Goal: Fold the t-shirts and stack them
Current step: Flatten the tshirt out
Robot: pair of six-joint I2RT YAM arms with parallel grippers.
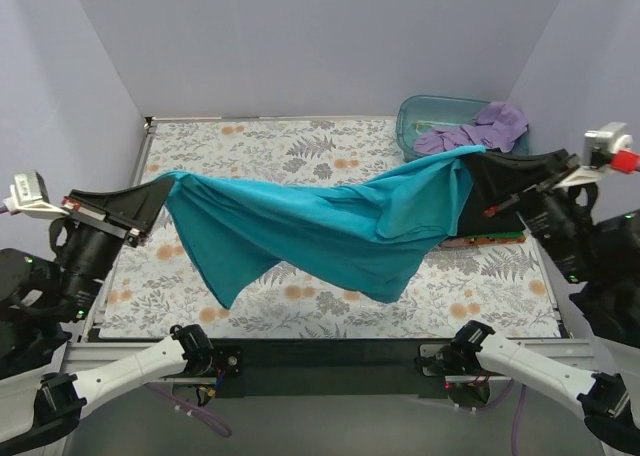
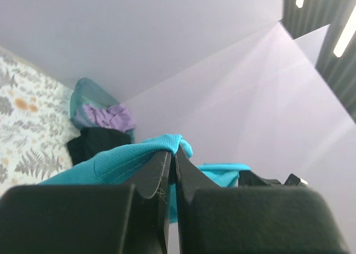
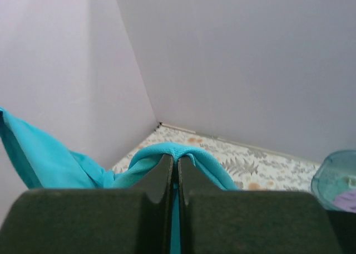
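The teal-blue t-shirt [image 1: 330, 226] hangs stretched in the air above the table between both grippers. My left gripper [image 1: 163, 188] is shut on its left end; the pinched cloth [image 2: 167, 143] shows at the fingertips [image 2: 173, 154]. My right gripper [image 1: 478, 157] is shut on its right end, with cloth [image 3: 172, 150] bulging over the fingertips [image 3: 177, 159]. The black t-shirt [image 1: 500, 201] lies at the table's right side, partly behind the right arm. The lavender-purple t-shirt [image 1: 485, 128] lies crumpled in the tub, also seen in the left wrist view [image 2: 108, 116].
A translucent blue-green plastic tub [image 1: 425, 114] stands at the back right corner. The table has a floral cloth [image 1: 290, 141]. Grey walls close in the back and both sides. A dark bar [image 1: 330, 356] runs along the near edge between the arm bases.
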